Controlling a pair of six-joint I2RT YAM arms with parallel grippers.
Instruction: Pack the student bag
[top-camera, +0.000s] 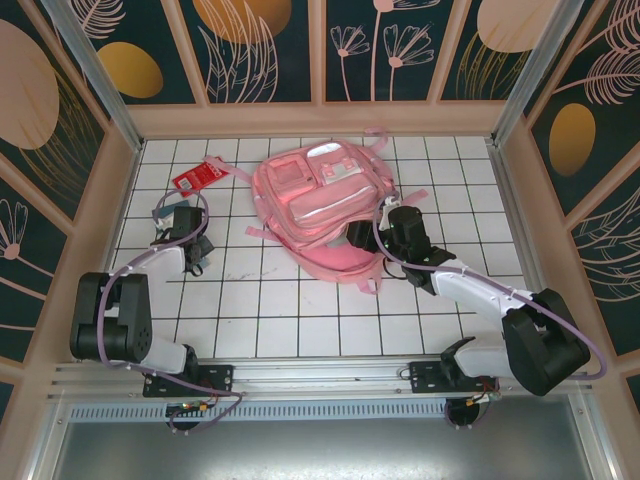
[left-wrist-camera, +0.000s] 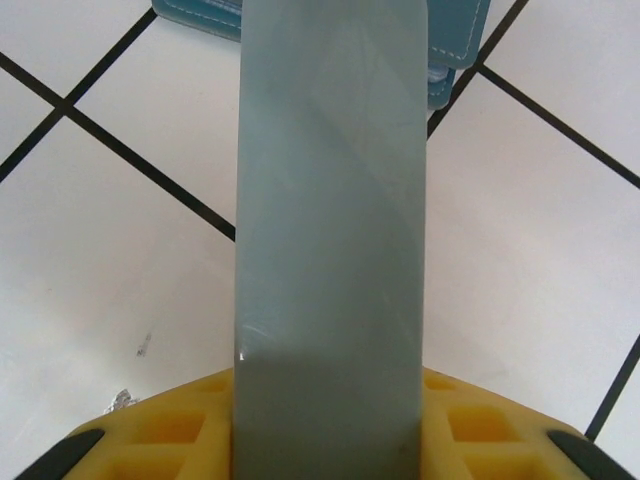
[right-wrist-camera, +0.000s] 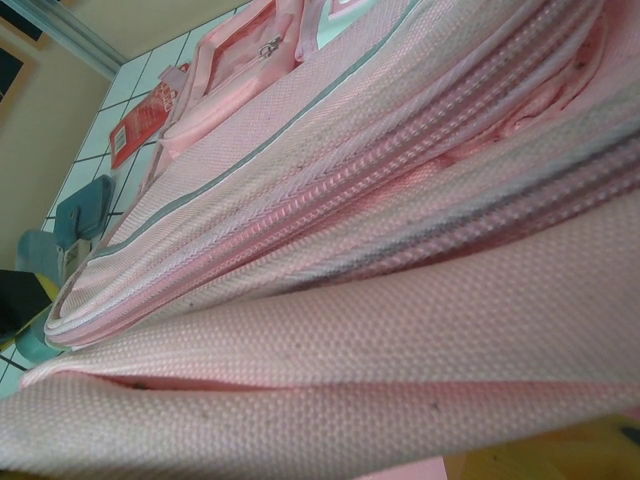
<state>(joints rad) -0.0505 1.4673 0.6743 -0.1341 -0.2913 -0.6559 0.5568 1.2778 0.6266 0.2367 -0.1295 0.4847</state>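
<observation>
The white gridded table (top-camera: 260, 300) is partly taken up by the student bag (top-camera: 315, 205), which lies flat around the middle, a bit toward the far side, pockets facing up. The right wrist camera is jammed right against it, so it's all pink weave, zipper rows and a grey trim line (right-wrist-camera: 350, 200).

The right gripper (top-camera: 362, 236) sits at the bag's near right edge, touching the fabric. Whether its fingers are actually pinching the bag or just resting there, can't tell, they're hidden by the cloth.

The left gripper (top-camera: 197, 250) is off to the left of the bag, down near the table. A flat grey-blue strip (left-wrist-camera: 330, 250) runs straight up between its jaws, rising out of the yellow pad (left-wrist-camera: 480, 430). Clamped or loose? Looks clamped.

A red packet (top-camera: 197, 178) lies at the far left, apart from the bag. Just past the strip there's a small teal stitched item (left-wrist-camera: 455, 30) on the tiles.
</observation>
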